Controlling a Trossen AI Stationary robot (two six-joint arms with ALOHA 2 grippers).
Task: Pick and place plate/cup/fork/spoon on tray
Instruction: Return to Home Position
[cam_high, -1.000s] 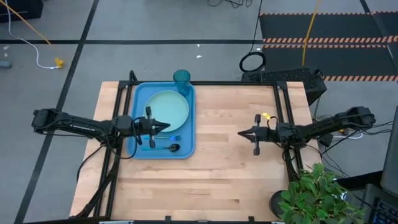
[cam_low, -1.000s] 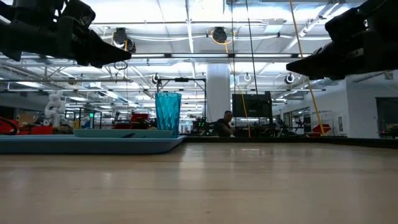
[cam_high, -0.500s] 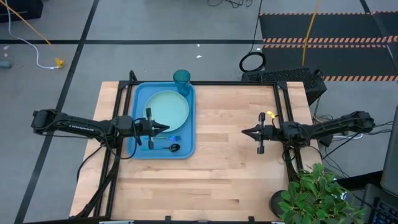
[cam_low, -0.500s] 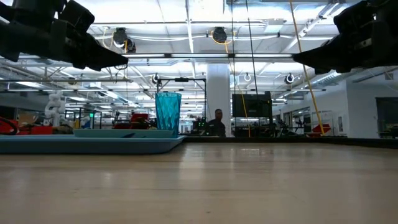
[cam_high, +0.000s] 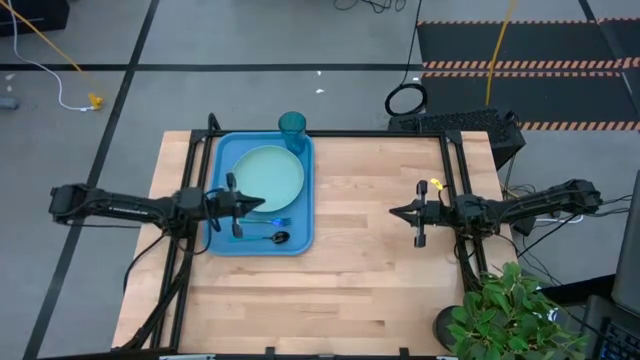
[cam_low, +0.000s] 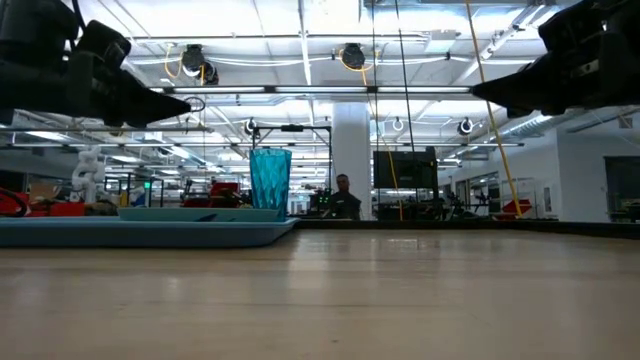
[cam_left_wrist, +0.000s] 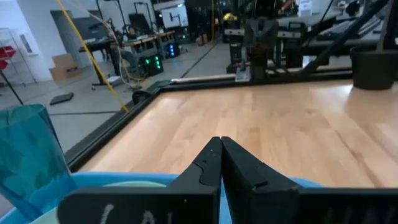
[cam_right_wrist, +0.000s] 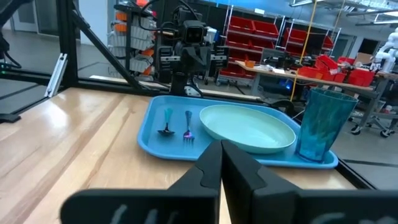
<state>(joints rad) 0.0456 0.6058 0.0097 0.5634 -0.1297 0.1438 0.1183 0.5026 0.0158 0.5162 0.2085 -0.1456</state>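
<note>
The blue tray lies at the table's far left. On it are the mint plate, the fork and the black-bowled spoon. The teal cup stands upright at the tray's far right corner. My left gripper is shut and empty. It hovers above the tray, over the plate's near edge. My right gripper is shut and empty. It hovers over bare wood right of the tray. The right wrist view shows the cup, plate, fork and spoon.
Bare wooden tabletop spreads between the tray and my right arm and along the near side. A black frame runs along the table's edges. A potted plant stands at the near right corner. A person shows far off in the room.
My left gripper has drawn back a little toward the table's left edge, staying above the tray. My right gripper has drawn back a little toward the table's right edge. Both stay shut, and the things on the tray have not moved.
</note>
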